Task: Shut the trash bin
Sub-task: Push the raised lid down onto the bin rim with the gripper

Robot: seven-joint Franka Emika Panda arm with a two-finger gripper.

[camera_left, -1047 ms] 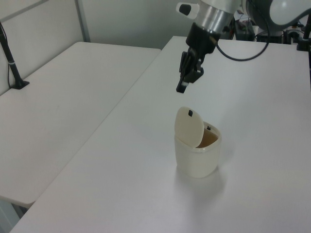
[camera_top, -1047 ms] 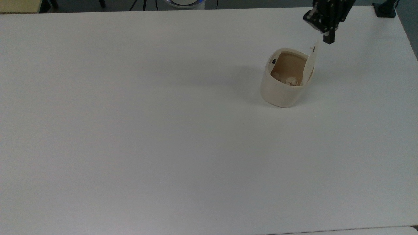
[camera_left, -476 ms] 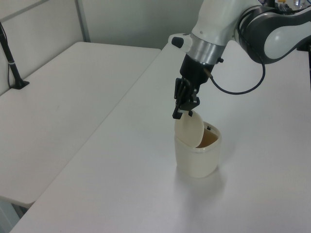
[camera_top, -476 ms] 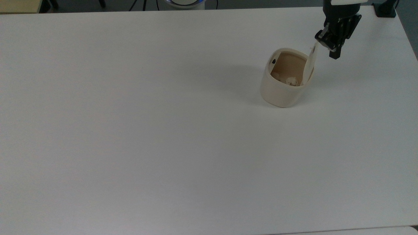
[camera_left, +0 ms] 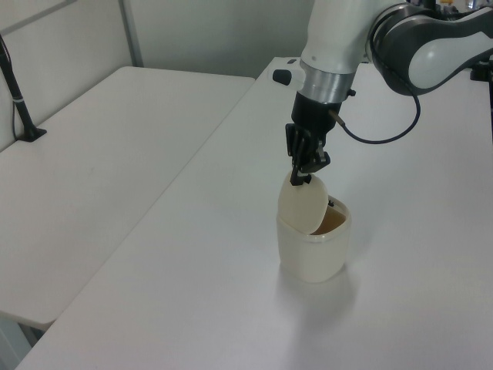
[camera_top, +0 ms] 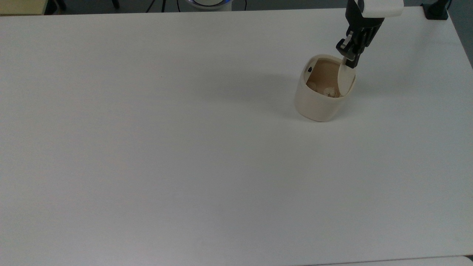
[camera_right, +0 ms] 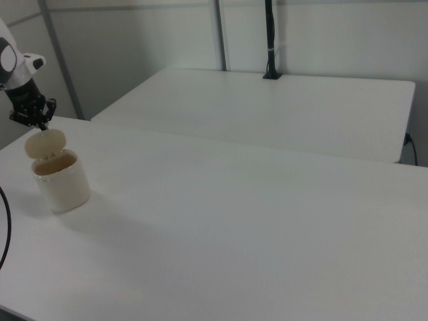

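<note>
The black hand (camera_top: 349,61) (camera_left: 302,176) (camera_right: 40,124) is pointed down, pressed against the raised lid (camera_top: 345,79) (camera_left: 303,205) (camera_right: 45,143) of the small cream plastic trash bin (camera_top: 320,99) (camera_left: 312,250) (camera_right: 61,182); its fingers are closed.

- Panda arm (camera_left: 347,38) reaches down from the left view's upper right, white wrist link roughly vertical.
- Black gripper (camera_top: 350,61) (camera_left: 302,176) (camera_right: 37,123) points down, near the table's far right corner in the top view.
- Fingertips touch the raised lid's top edge.
- A black cable loops beside the wrist.

top view looks straight down; left and right views face the table (camera_left: 231,308) obliquely from opposite sides.
</note>
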